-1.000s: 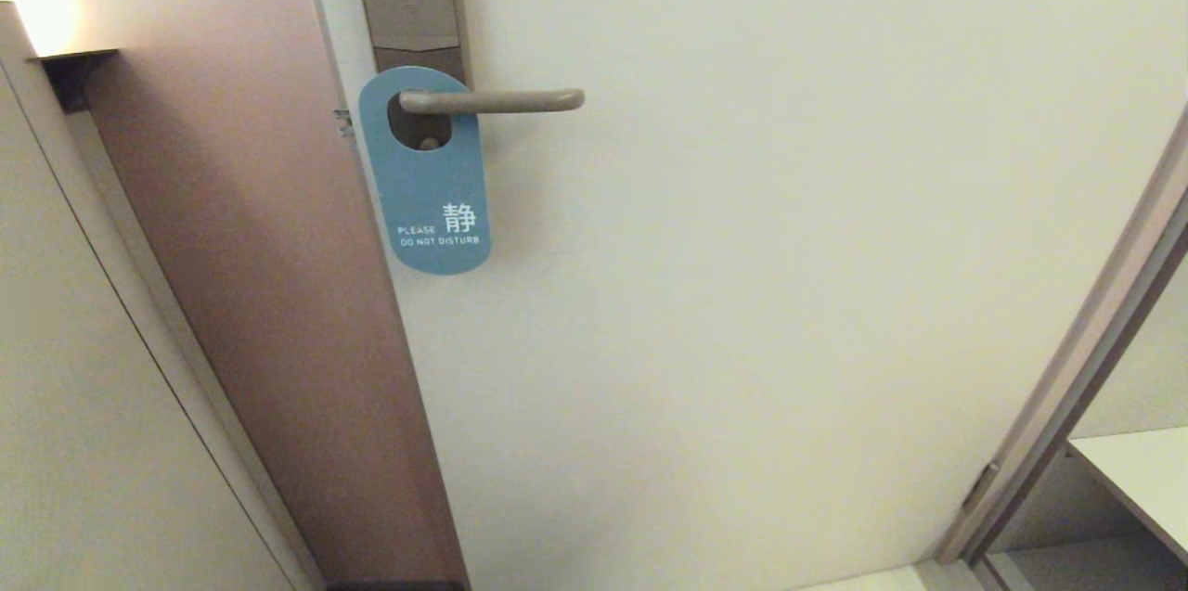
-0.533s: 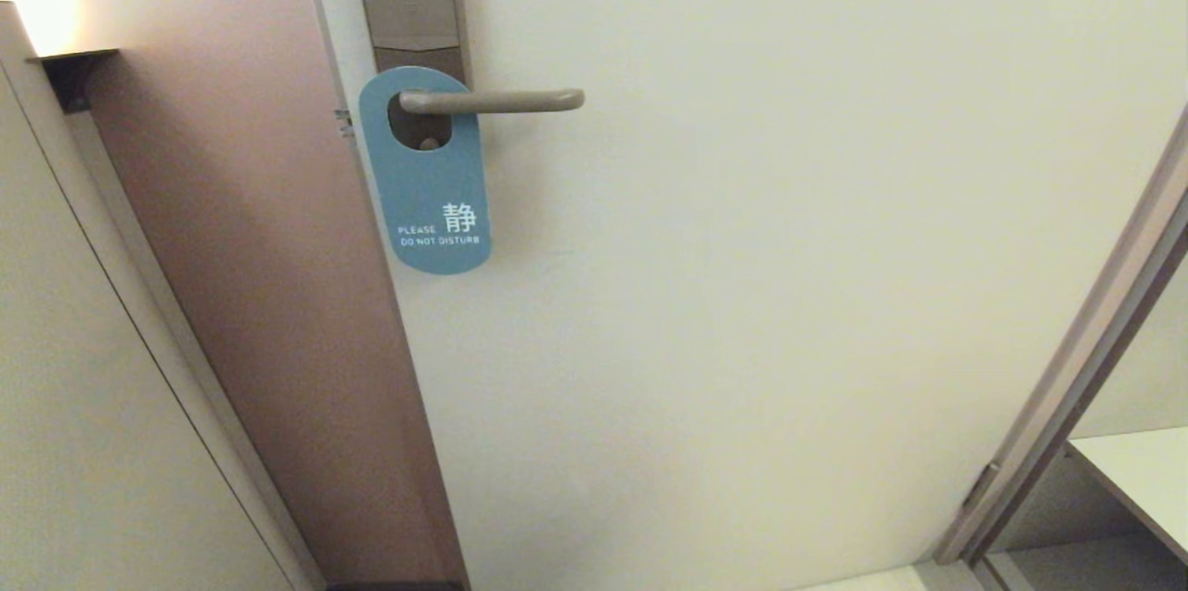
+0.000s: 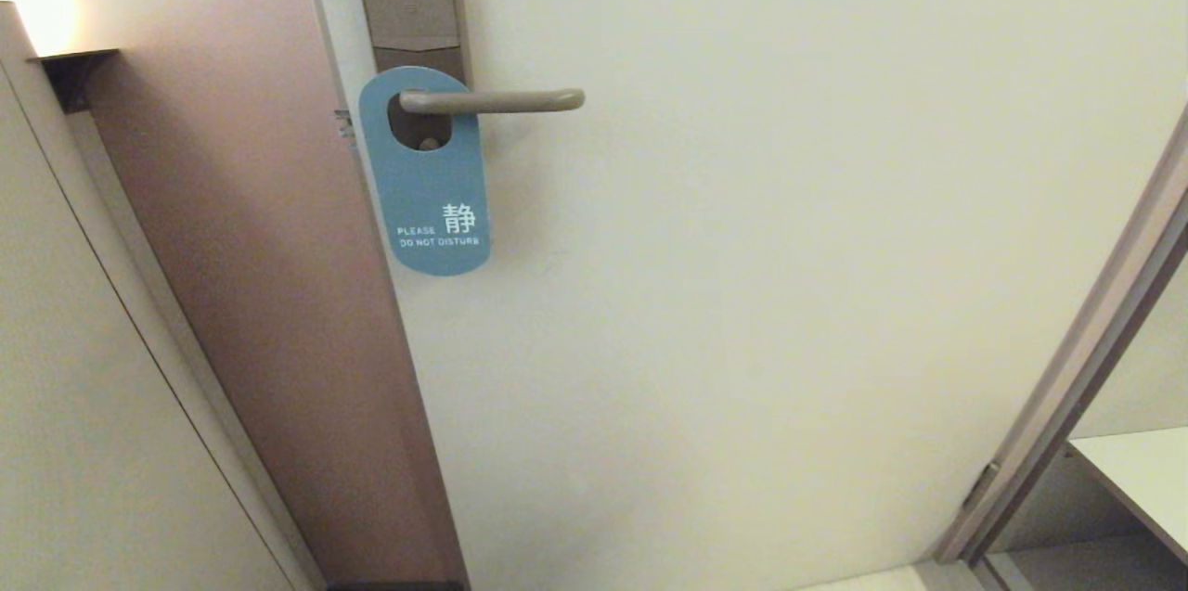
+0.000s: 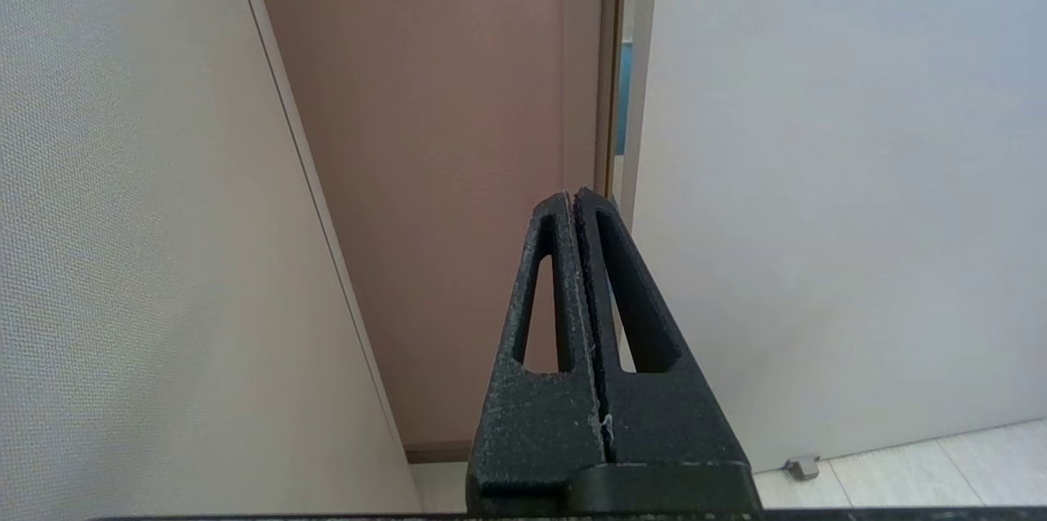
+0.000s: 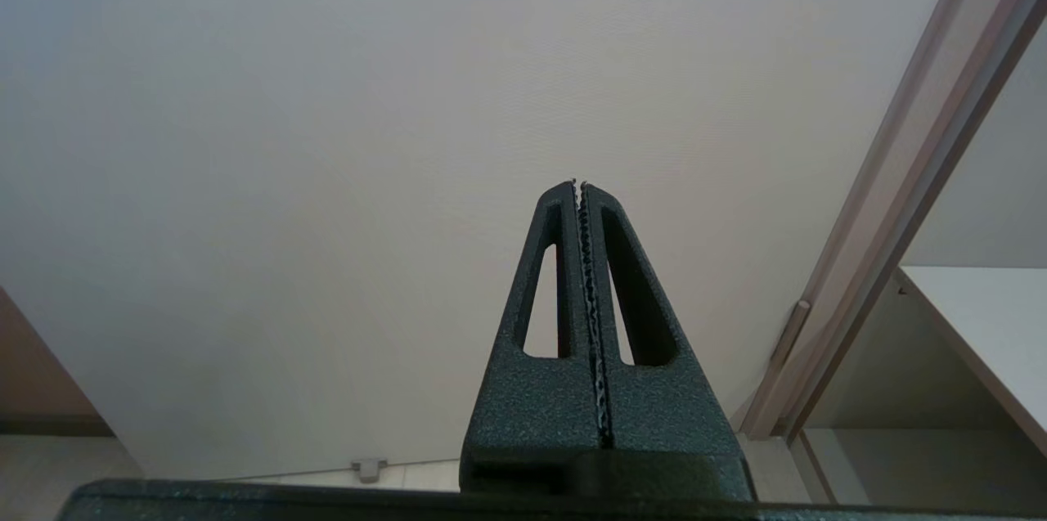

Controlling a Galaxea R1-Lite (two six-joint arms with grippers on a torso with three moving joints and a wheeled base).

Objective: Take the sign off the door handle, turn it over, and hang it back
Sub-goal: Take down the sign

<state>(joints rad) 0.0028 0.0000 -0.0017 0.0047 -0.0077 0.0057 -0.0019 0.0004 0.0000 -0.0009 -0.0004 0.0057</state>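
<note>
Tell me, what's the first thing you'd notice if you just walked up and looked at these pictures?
The blue sign jumps out first: it hangs by its oval hole on the door handle near the door's left edge, with white "PLEASE DO NOT DISTURB" at its bottom. Next comes the bright glow of a lamp at the far upper left. Low down, away from the sign, the left hand and right hand are both shut and empty.

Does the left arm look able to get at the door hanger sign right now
Probably yes. The sign hangs in the open on the door handle, with nothing in front of it. The left gripper is shut, low by the door edge, so it must rise and open.
</note>
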